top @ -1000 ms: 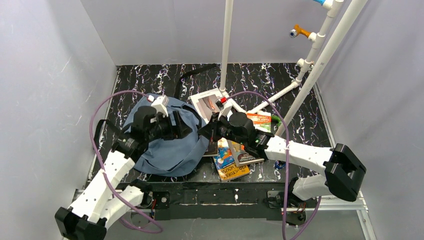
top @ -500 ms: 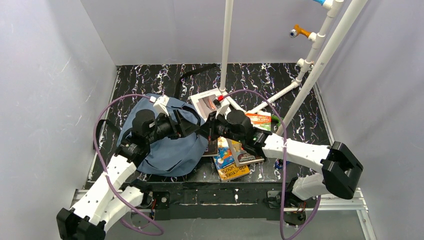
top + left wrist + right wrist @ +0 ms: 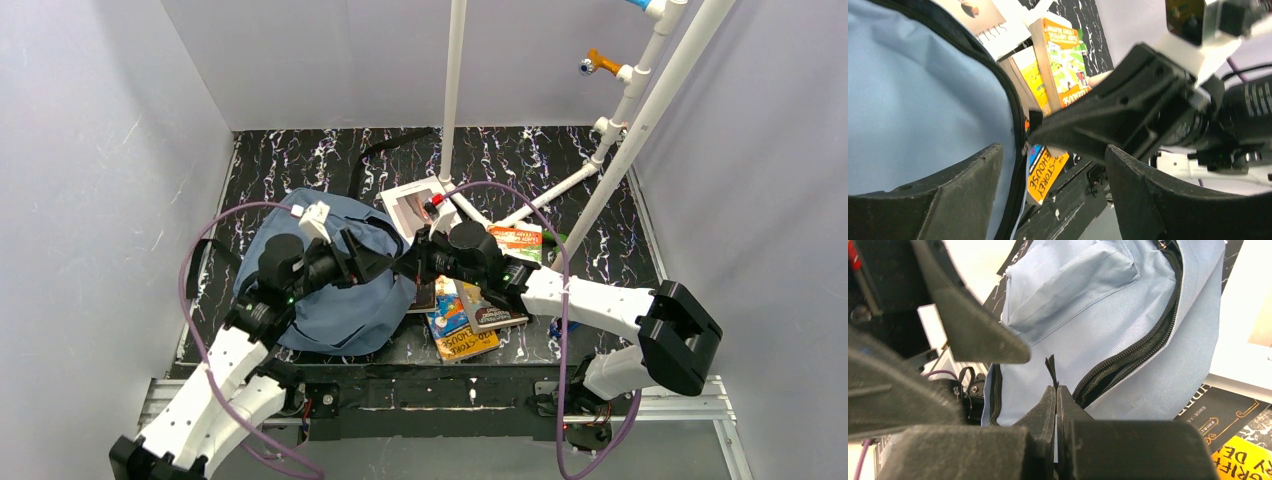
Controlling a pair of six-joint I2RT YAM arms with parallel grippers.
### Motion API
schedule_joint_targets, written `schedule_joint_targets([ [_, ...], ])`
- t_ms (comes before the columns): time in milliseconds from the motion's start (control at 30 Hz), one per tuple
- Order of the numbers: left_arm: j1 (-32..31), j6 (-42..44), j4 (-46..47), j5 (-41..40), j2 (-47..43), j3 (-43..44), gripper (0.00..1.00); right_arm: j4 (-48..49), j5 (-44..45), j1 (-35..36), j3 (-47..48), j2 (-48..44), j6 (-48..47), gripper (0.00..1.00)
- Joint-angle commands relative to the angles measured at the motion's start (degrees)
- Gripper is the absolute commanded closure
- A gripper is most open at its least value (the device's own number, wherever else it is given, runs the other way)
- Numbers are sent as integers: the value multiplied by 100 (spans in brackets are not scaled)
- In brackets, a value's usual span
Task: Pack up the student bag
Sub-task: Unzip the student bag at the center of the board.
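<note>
The right gripper (image 3: 1056, 390) pinches the zipper tab (image 3: 1050, 369) of the student bag (image 3: 1108, 315). The left gripper (image 3: 1050, 160) gapes (empty). Books (image 3: 468, 322) crowd the bag's 3 o'clock.

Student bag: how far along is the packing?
Early. The student bag has its zipper partly open. The right gripper is shut on the black pull tab; the left gripper hangs open at the bag's rim. All visible books lie outside, unpacked.

Yellow book (image 3: 1046, 171), near end of the pile: cover reads "-STOREY" over "EHOUSE", cut off at left. Yellow cover corner (image 3: 1244, 460): "GRIFF". Other print illegible.
</note>
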Motion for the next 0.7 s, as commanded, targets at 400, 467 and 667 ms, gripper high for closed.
schedule_joint_targets([
  [400, -493, 349, -367, 348, -217, -811, 58, 650, 279, -215, 490, 125, 981, 99],
  [467, -747, 393, -321, 168, -83, -802, 66, 663, 291, -216, 532, 186, 1021, 99],
  [667, -1012, 452, -234, -3, -167, -1007, 100, 483, 563, -445, 698, 298, 979, 99],
])
